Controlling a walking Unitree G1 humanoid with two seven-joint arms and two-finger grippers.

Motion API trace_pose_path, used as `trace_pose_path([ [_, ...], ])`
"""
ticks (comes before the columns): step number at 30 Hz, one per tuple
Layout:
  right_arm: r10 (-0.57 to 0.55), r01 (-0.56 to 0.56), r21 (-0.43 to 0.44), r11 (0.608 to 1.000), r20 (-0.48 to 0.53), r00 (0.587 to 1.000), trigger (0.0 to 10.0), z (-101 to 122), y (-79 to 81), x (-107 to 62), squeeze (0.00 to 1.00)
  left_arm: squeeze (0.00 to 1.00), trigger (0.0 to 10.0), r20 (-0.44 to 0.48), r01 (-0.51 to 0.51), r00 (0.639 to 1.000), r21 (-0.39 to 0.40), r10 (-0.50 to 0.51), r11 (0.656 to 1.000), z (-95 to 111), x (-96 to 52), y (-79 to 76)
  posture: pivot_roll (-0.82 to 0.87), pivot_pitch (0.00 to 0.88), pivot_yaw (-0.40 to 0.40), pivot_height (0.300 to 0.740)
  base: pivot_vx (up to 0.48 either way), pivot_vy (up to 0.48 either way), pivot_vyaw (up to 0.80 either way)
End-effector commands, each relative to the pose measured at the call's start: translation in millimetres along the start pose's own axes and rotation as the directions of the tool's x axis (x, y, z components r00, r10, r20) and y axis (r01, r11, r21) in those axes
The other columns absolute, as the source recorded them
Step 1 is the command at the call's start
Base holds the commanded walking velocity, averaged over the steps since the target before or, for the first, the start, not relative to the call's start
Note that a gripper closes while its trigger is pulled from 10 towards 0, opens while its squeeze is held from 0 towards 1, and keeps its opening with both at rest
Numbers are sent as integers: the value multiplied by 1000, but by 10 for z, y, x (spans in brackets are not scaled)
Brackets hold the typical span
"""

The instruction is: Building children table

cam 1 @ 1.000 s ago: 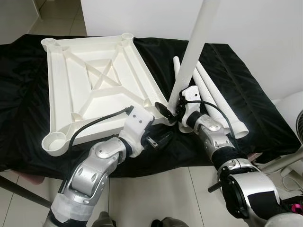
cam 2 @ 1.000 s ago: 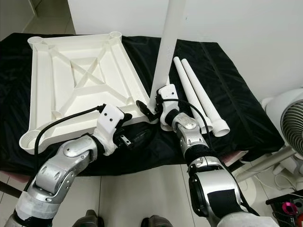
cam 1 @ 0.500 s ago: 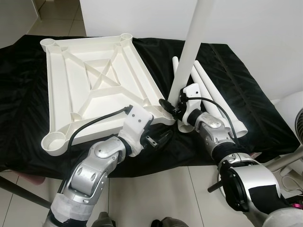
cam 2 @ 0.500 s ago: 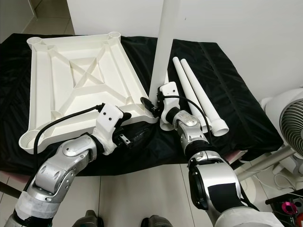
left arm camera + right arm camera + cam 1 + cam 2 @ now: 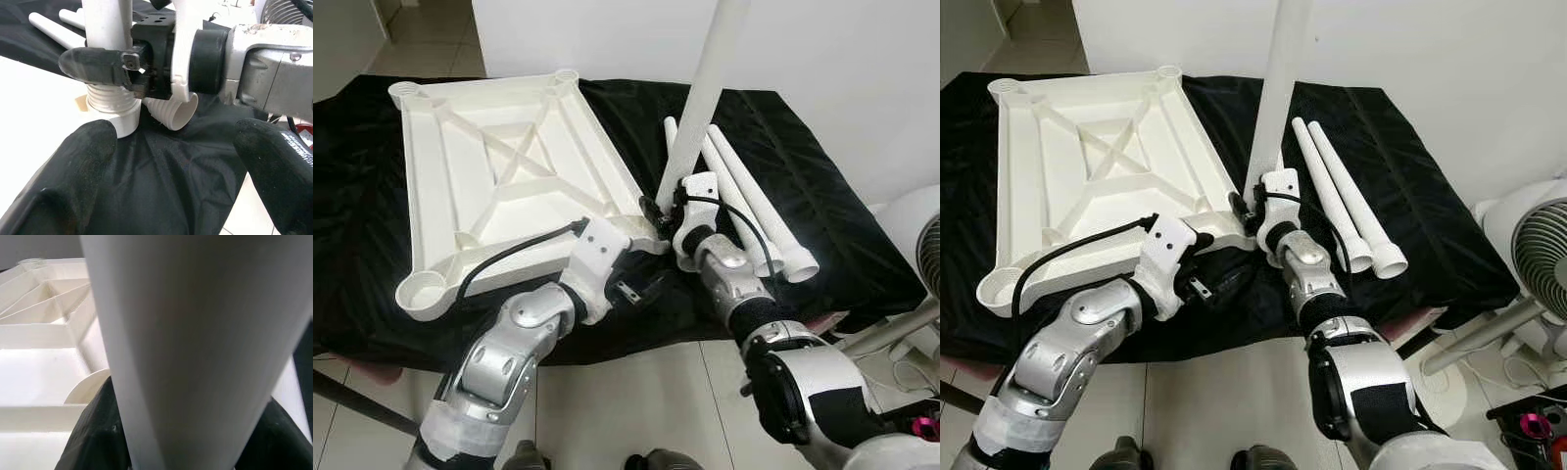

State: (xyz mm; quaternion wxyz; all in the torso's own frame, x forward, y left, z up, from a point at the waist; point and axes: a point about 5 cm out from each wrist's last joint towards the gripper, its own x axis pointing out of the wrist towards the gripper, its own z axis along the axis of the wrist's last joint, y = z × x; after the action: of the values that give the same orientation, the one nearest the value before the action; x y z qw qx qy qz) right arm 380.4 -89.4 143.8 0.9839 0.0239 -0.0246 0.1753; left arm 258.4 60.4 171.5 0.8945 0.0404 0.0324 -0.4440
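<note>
R gripper point(image 5: 105, 66) pinching upright leg point(image 5: 707, 88) at tabletop point(image 5: 499, 186) corner socket; L gripper point(image 5: 641, 286) spread nearby.

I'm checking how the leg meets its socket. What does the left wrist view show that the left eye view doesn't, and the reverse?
Left wrist view alone: the ribbed threaded end of the upright white plastic table leg sitting at the round corner socket, and the flared open end of a loose leg on the black cloth.

Left eye view alone: the whole upside-down white ribbed tabletop, its other corner sockets, and the left end effector near the tabletop's near edge.

Both: the right end effector clamped on the upright leg.
</note>
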Motion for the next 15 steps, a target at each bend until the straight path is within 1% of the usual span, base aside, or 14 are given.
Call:
trace_pose_path([
  [1, -174, 177, 49, 983, -46, 984, 10000, -165, 70, -60, 0, 0, 10000, -9, -28, 1000, 4, 28, 1000, -12, 28, 9, 19, 45, -69, 740, 0, 0, 0],
  [2, -200, 202, 59, 978, -46, 979, 10000, -172, 94, -65, 0, 0, 10000, -9, -29, 1000, 3, 29, 1000, -12, 28, 8, 19, 45, -69, 740, 0, 0, 0],
  [4, -200, 202, 59, 978, -46, 979, 10000, -172, 94, -65, 0, 0, 10000, -9, -29, 1000, 3, 29, 1000, -12, 28, 8, 19, 45, -69, 740, 0, 0, 0],
  [7, -256, 257, 60, 964, -29, 966, 10000, -168, 170, -79, 0, 0, 10000, -4, -26, 1000, -5, 26, 1000, -9, 36, -8, 19, 42, -71, 740, 0, 0, 0],
  [10, -250, 250, 43, 967, -19, 968, 10000, -153, 256, -75, 0, 0, 10000, -5, -21, 1000, -6, 21, 1000, -13, 41, -19, 19, 42, -71, 740, 0, 0, 0],
  [15, -251, 252, 35, 967, -12, 968, 10000, -142, 269, -82, 0, 0, 10000, -4, -21, 1000, -6, 21, 1000, -13, 43, -21, 18, 38, -74, 740, 0, 0, 0],
])
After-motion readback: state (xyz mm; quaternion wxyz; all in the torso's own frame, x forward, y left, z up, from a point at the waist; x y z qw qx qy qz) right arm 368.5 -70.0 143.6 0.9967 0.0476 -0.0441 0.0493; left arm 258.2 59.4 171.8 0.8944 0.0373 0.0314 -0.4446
